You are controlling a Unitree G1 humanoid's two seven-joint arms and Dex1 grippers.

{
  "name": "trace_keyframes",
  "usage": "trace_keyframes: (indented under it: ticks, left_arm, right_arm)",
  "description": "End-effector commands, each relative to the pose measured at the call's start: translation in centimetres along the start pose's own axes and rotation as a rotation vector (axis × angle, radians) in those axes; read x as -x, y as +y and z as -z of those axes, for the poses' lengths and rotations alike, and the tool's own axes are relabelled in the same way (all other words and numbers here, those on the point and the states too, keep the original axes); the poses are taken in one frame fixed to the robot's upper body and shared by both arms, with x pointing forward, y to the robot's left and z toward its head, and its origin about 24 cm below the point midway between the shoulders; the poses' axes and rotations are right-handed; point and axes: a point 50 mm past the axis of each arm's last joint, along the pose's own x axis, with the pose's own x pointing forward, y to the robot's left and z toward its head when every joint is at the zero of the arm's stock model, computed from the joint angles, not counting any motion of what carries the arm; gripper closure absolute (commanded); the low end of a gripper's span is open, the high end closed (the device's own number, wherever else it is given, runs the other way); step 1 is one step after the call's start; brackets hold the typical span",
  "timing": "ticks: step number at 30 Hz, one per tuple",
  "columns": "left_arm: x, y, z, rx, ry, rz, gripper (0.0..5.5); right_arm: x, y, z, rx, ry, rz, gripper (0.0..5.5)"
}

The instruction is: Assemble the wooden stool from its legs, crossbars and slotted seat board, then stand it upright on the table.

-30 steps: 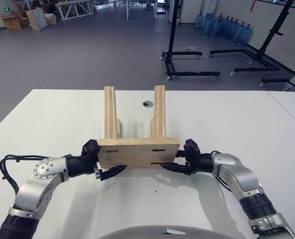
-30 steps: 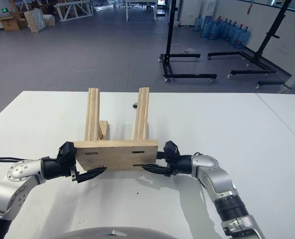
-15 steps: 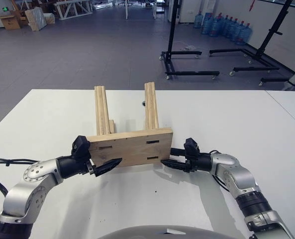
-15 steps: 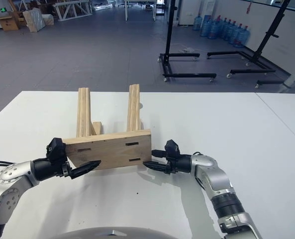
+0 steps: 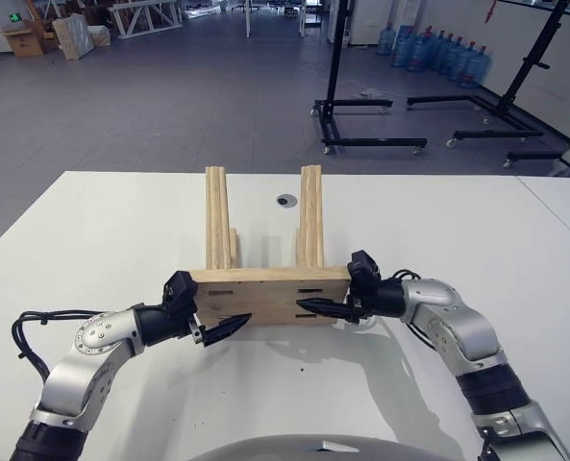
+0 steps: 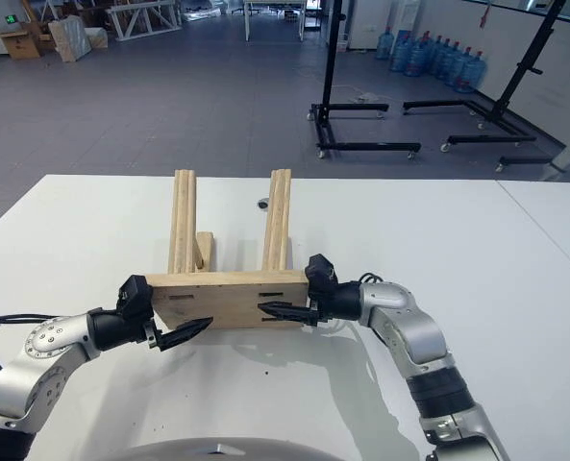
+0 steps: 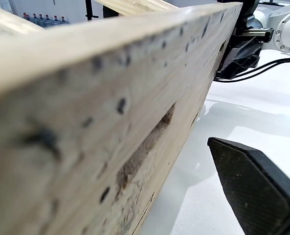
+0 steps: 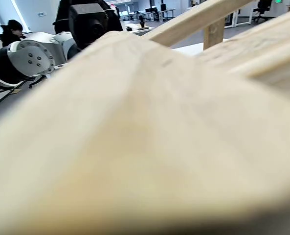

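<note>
Currently, the stool [image 5: 265,252] lies on its side near the middle of the table [image 5: 477,221]. The seat board [image 5: 270,293] stands on its long edge with its slotted face toward the robot, and the legs [image 5: 215,216] point away from the robot along the tabletop. The board's long axis runs left to right, directly between the two arms, so each gripper addresses one end. The left gripper [image 5: 225,322] sits at the lower left corner. Its fingers are apart: in the left wrist view, the visible finger [image 7: 255,181] stands clear of the board face with a gap between them. The right gripper [image 5: 321,307] reaches inward across the right part of the board face, near the lower slot. Whether it is closed on the board cannot be told. The right gripper is the closer of the two to the wood. Standing the stool upright would probably require rotation about this left-right axis, so both ends would need a secure hold first. Compared with half a second ago, the stool has barely moved. The board is still level and squared. The right gripper has advanced from the board's right corner to overlap its face.
</note>
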Motion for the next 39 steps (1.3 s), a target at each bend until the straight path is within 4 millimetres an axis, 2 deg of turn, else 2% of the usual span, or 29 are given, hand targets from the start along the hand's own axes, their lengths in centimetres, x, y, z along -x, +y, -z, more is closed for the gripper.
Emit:
trace_keyframes:
  ticks: [1,5,10,13,17,21,25,29,33,39]
  left_arm:
    - [-0.2,0.0,0.2,-0.007,0.022,0.033,0.63]
    - [0.2,0.1,-0.3,-0.038,0.031,0.028,0.63]
    - [1.9,0.3,-0.1,0.007,0.028,0.011,0.63]
    - [2.7,0.7,0.7,-0.018,0.068,-0.039,0.63]
    - [3.0,0.9,2.6,-0.185,0.141,-0.109,0.63]
    - [3.1,1.5,3.3,-0.246,0.119,-0.158,0.63]
    - [3.1,2.4,2.3,-0.143,0.040,-0.184,0.63]
    - [3.6,3.5,1.3,-0.133,0.055,-0.145,0.63]
    - [3.9,3.3,0.2,-0.100,0.072,-0.027,0.63]
    - [3.0,2.2,-0.9,-0.074,0.086,0.153,0.63]
  right_arm:
    - [0.1,-0.6,1.6,-0.013,0.047,0.064,3.39]
    - [0.6,-1.1,2.2,0.004,0.058,0.100,3.52]
    - [1.0,-1.9,1.8,0.015,0.051,0.134,3.54]
    - [1.3,-2.1,1.6,0.002,0.042,0.138,3.54]
    - [1.5,-2.3,1.5,0.002,0.052,0.135,3.55]
    - [1.8,-2.3,1.7,0.004,0.061,0.136,3.77]
    - [1.8,-1.7,1.8,0.000,0.071,0.087,3.95]
    - [2.0,-0.9,1.9,-0.002,0.094,0.000,3.97]
    - [2.3,0.1,1.9,-0.010,0.127,-0.130,3.97]
    - [2.3,-0.5,1.8,-0.007,0.155,-0.183,3.97]
